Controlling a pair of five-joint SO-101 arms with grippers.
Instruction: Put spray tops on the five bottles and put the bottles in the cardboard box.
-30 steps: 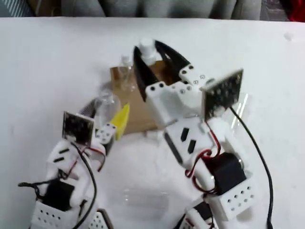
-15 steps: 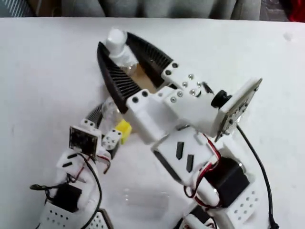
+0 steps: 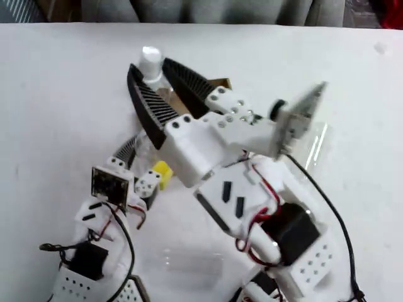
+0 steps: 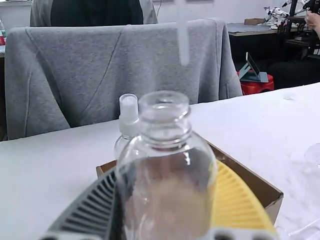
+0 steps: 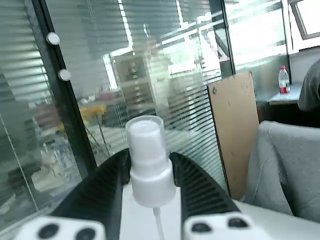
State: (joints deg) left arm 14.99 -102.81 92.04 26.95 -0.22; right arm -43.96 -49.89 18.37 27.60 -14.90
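Observation:
My right gripper [image 3: 150, 65] is shut on a white spray top [image 3: 150, 56], held high over the table's far left-middle. In the right wrist view the spray top [image 5: 145, 135] sits upright between the black fingers [image 5: 197, 192], its thin tube pointing down. My left gripper [image 4: 165, 192] is shut on a clear open-necked bottle [image 4: 165, 165], upright between a grey and a yellow finger. The tube [image 4: 182, 35] hangs above the bottle's neck. Behind stands a capped bottle [image 4: 128, 117] in the cardboard box [image 4: 252, 182]. From above, the left gripper [image 3: 146, 154] sits under the right arm.
The right arm hides most of the cardboard box [image 3: 219, 83]. A clear plastic piece [image 3: 318, 141] lies to the right of the arms, and another [image 3: 189, 261] near the front edge. A grey-draped chair [image 4: 125, 60] stands beyond the table's far edge.
The right gripper has lifted the spray top up from the box and carried it left, over the left gripper's bottle. The left arm drew back slightly.

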